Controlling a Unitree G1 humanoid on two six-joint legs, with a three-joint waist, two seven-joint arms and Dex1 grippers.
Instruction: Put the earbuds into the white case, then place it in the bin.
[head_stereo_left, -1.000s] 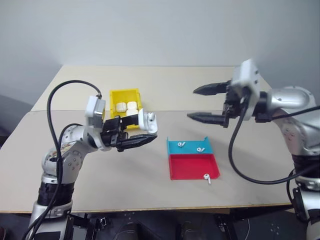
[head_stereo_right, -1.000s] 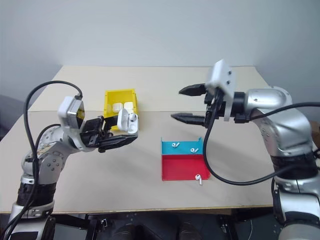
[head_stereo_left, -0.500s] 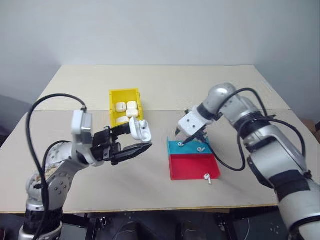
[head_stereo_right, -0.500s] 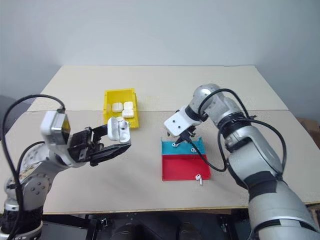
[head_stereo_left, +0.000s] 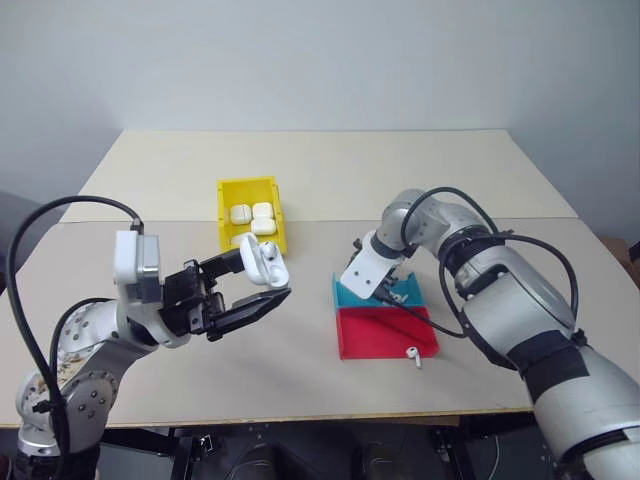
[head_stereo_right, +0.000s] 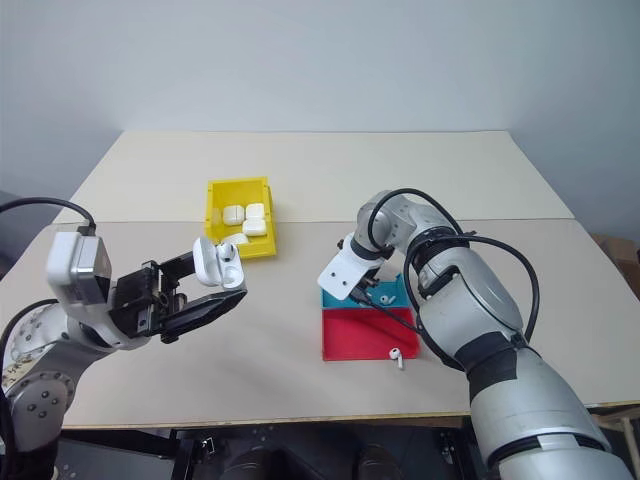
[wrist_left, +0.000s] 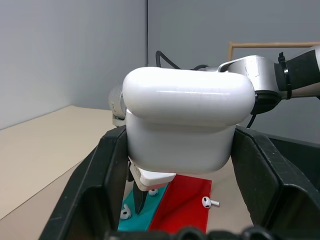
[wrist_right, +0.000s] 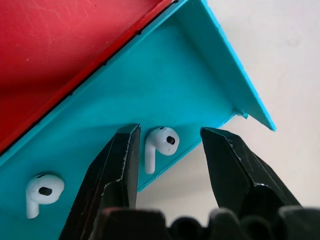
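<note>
My left gripper (head_stereo_left: 262, 280) is shut on the white case (head_stereo_left: 266, 262) and holds it above the table's left half, its lid tipped up. My right gripper (head_stereo_left: 375, 293) points down into the blue half of the tray (head_stereo_left: 352, 293). It is open, with its fingers (wrist_right: 120, 160) on either side of one earbud (wrist_right: 160, 142) and not touching it. A second earbud (wrist_right: 42, 192) lies beside it in the blue half. A third earbud (head_stereo_left: 413, 354) rests at the red half's front edge. The yellow bin (head_stereo_left: 248, 184) stands behind the left gripper.
Several white cases (head_stereo_left: 252, 213) lie inside the bin. The tray's red half (head_stereo_left: 385, 330) is flat, and its blue half has low raised walls. The beige table (head_stereo_left: 400, 170) stretches behind the tray. My right arm's cable (head_stereo_left: 455, 330) loops over the tray.
My right arm swung down from mid-air to the tray, its gripper turning downward and narrowing around an earbud. My left gripper drew the case a little toward the front and to the left.
</note>
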